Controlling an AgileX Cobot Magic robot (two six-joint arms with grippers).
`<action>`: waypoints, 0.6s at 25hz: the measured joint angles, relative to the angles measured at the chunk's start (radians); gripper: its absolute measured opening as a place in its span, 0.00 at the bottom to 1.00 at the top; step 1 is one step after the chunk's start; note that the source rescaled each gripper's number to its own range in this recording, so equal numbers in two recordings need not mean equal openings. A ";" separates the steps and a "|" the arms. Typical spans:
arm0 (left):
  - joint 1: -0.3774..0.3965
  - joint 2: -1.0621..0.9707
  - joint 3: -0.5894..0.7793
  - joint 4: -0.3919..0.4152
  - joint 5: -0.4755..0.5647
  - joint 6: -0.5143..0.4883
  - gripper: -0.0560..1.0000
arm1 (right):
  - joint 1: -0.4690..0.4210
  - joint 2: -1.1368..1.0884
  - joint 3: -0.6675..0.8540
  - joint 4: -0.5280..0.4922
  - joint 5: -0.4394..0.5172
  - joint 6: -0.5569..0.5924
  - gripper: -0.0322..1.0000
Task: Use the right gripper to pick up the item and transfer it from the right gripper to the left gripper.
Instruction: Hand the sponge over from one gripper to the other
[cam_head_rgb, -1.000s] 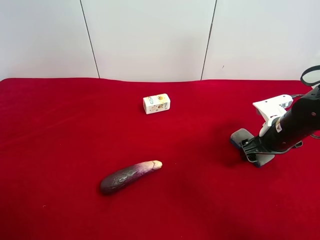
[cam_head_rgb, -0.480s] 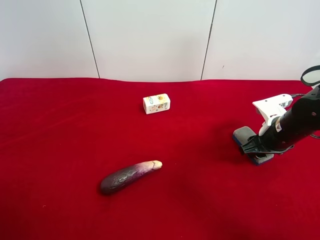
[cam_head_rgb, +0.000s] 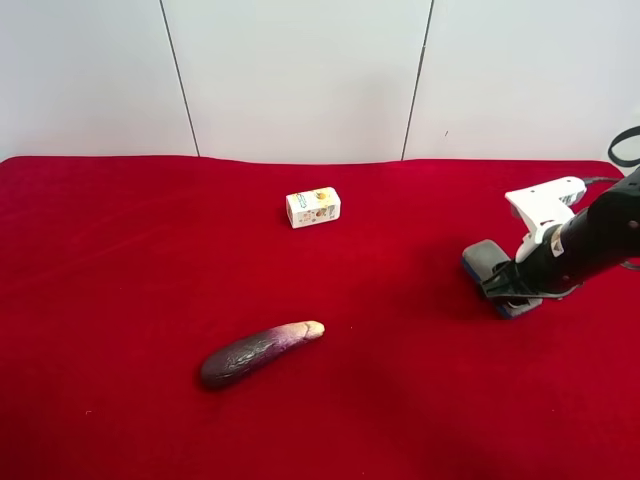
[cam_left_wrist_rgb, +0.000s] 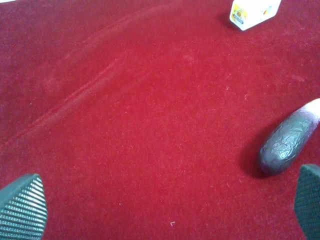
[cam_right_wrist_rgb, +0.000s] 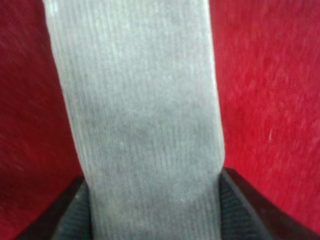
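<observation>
Right gripper (cam_head_rgb: 506, 292) — my black two-finger jaws, closed across the narrow width of the flat, rounded-corner block of grey felt on blue backing (cam_right_wrist_rgb: 140, 100), pinching its long edges. The grip sits at one end, I judge, to leave the other end free for my left gripper (cam_left_wrist_rgb: 165, 207), which stands wide open and empty. The block is well apart from the small white printed box (cam_head_rgb: 313, 207), grey face up, low over the red cloth (cam_head_rgb: 120, 260); lifted or not, I cannot tell. Its long axis runs straight out from my jaws — free end pointing roughly toward the box.
</observation>
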 joint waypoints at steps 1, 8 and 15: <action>0.000 0.000 0.000 0.000 0.000 0.000 1.00 | 0.007 -0.014 0.001 0.000 -0.005 0.000 0.09; 0.000 0.000 0.000 0.000 0.000 0.000 1.00 | 0.086 -0.121 0.001 0.001 -0.105 -0.004 0.09; 0.000 0.000 0.000 0.000 0.000 0.000 1.00 | 0.207 -0.195 0.001 0.000 -0.341 -0.049 0.09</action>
